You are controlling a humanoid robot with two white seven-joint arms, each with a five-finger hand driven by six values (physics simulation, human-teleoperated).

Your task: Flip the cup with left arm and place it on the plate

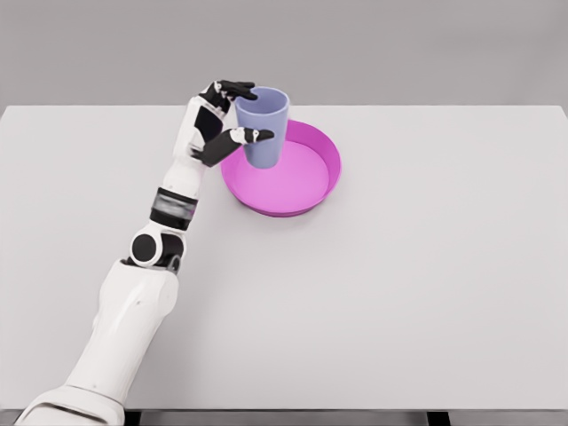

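Note:
A light blue cup [265, 126] stands upright, mouth up, over the left part of the magenta plate [306, 182] at the table's middle back. My left hand [238, 114] is at the cup's left side, thumb in front and fingers [240, 89] curled around the rim at the back, so it is shut on the cup. Whether the cup's base touches the plate I cannot tell. The left arm reaches in from the lower left. No right arm shows.
The white table [426, 284] spreads wide around the plate, with its far edge just behind the cup and a grey wall beyond it.

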